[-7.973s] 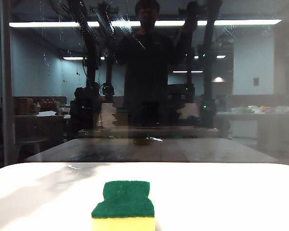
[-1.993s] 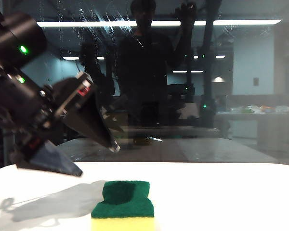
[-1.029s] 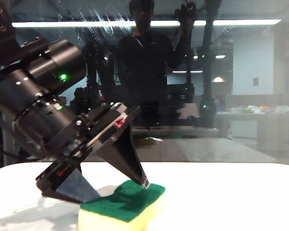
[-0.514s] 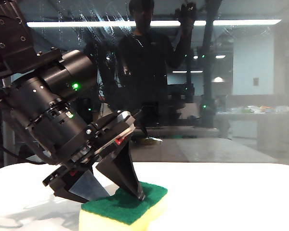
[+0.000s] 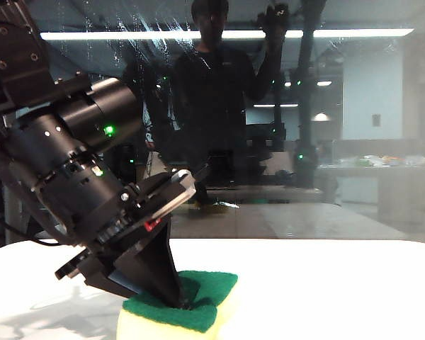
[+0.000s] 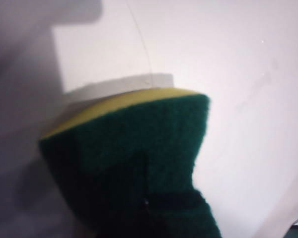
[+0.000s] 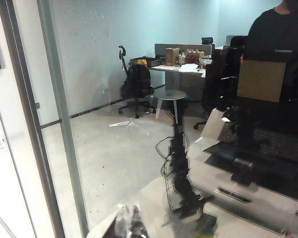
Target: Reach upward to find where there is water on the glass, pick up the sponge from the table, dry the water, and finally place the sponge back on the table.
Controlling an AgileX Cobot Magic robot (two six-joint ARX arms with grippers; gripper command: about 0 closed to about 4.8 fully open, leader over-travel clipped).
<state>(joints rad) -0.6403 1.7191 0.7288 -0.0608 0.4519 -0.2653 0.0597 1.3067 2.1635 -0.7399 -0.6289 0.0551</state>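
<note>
Yellow foam under a dark green scouring top: the sponge (image 5: 178,312) sits on the white worktop (image 5: 326,283) near its front edge, below the glass (image 5: 354,127). The left pincer (image 5: 171,301) reaches down at a slant from the left and is clenched on it, its black fingers (image 5: 156,273) pressed into the green top so that the pad dimples around their tips. In the left wrist view the sponge (image 6: 134,163) fills the lower middle of the picture, green face toward the camera, a yellow edge showing behind, the worktop (image 6: 248,59) pale beyond it.

The sponge looks light and soft, so it should squash readily under the squeeze and spring back; it seems unlikely to slip, since the scouring face is rough. The waisted sides appear the best place to hold, leaving a flat face free for wiping. The present grip looks to bite near the middle.

Water (image 5: 124,39) shows as thin whitish dotted trails high on the glass, above the left arm. The right pincer is clenched on nothing. Its wrist camera looks through glass into an office.
</note>
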